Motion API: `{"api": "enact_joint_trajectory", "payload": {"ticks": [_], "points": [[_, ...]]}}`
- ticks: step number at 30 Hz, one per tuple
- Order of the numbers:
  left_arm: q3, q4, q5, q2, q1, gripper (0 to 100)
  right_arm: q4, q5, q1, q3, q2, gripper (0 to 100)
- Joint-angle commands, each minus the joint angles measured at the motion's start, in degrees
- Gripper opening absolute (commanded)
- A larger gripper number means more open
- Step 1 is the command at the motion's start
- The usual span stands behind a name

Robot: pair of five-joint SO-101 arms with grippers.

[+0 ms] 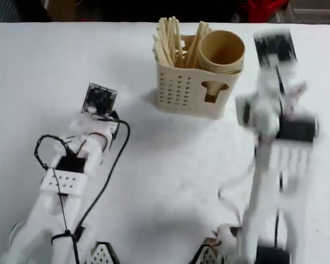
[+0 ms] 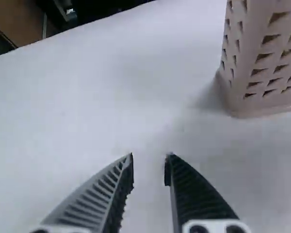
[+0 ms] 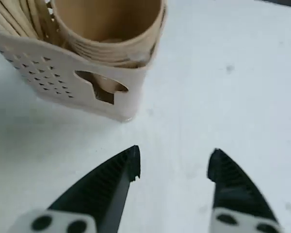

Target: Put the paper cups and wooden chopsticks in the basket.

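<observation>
Right claw [image 3: 174, 158] spread, paper cups [image 3: 111, 48] in basket [image 3: 48, 77]

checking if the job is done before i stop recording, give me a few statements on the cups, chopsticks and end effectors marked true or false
1. The paper cups sit stacked inside the basket. True.
2. The chopsticks lie flat on the table. False: they stand in the basket, beside the cups.
3. The right end effector is shut on a cup. False: it is open and empty, above the table near the basket.
4. The left end effector holds nothing. True.
</observation>
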Motion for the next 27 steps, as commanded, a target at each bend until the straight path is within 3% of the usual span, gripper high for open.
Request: {"api": "enact_joint_trajectory", "payload": {"ticks": [1, 5, 9, 21, 24, 27], "points": [[0.09, -1.49, -0.44, -1.98, 1.45, 12, 10.86, -1.23, -4.44, -35.78, 23.08, 33.7], [0.09, -1.49, -0.53, -1.98, 1.45, 12, 13.41, -10.55, -4.18, -61.19, 39.78, 34.1], [0.18, -1.49, -0.53, -1.98, 1.45, 12, 13.41, -15.38, -2.77, -74.81, 49.98, 34.1], [0.18, -1.49, -0.53, -1.89, 1.45, 12, 13.05, -15.21, -2.33, -79.82, 68.62, 33.9], [0.18, -1.49, -0.53, -1.89, 1.45, 12, 13.14, -15.21, -2.33, -79.82, 71.87, 25.5], [0.18, -1.49, -0.53, -1.89, 1.45, 12, 13.14, -14.95, -2.33, -79.56, 74.51, 6.3]]}}
